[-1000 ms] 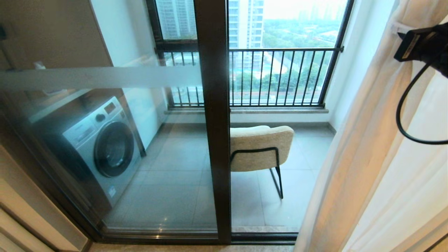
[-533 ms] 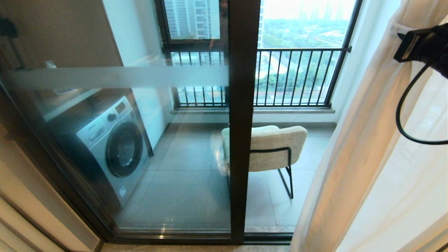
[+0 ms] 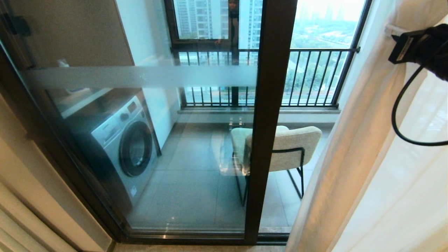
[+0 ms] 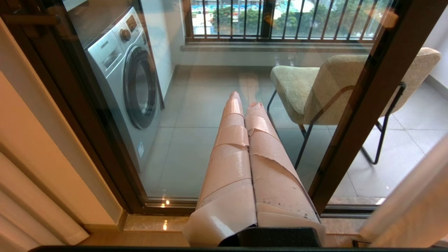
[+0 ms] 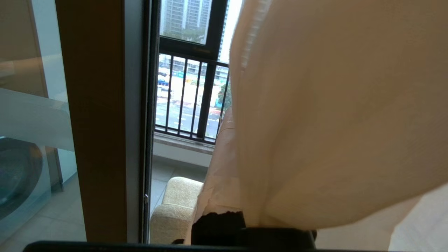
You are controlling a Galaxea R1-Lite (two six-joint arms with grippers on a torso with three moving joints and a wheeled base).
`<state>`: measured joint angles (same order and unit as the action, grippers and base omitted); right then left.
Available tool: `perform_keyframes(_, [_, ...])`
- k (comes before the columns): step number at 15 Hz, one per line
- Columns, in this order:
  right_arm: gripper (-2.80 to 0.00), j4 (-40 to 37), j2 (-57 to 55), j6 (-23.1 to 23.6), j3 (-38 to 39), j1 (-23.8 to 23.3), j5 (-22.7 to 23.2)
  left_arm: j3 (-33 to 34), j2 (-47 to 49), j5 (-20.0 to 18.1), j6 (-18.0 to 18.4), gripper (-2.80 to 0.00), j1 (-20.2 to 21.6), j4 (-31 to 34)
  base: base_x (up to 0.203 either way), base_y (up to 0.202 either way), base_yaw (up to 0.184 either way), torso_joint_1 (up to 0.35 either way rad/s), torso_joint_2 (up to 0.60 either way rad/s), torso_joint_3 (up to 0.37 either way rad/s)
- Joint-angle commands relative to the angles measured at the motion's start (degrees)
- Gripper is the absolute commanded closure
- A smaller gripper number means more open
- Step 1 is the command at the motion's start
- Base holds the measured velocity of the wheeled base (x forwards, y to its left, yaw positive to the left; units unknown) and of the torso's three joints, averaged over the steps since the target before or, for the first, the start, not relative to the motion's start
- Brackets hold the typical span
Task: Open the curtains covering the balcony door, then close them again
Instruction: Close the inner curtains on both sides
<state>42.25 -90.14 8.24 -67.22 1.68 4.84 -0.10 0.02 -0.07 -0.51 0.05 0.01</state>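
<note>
Head view shows the door (image 3: 269, 122) bare and the curtains (image 3: 360, 150) bunched at three o'clock, right gripper (image 5: 241, 196) clamped on their fabric, left gripper (image 4: 245, 105) pinched empty out of view, so opening looks done, closing remains.

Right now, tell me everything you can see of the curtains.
The curtains hang gathered at the right side of the balcony door, leaving most of its glass uncovered. An opaque beige drape falls in long soft folds toward the floor, with a thinner white sheer beside it. The right gripper is shut on the curtains at the drape's edge, high up, with cloth draped over its tape-wrapped fingers.
</note>
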Motion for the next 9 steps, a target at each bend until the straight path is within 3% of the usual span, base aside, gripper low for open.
perform_keyframes(1, [0.00,0.3,-0.1,0.0,-0.1,-0.1,0.0,0.0,0.0,0.0,0.0,0.00,0.0,0.0,0.000,0.000,0.000,0.000,0.00,0.000])
perform_keyframes(9, [0.00,0.3,0.1,-0.2,-0.3,-0.1,0.0,0.0,0.0,0.0,0.0,0.00,0.0,0.0,0.000,0.000,0.000,0.000,0.00,0.000])
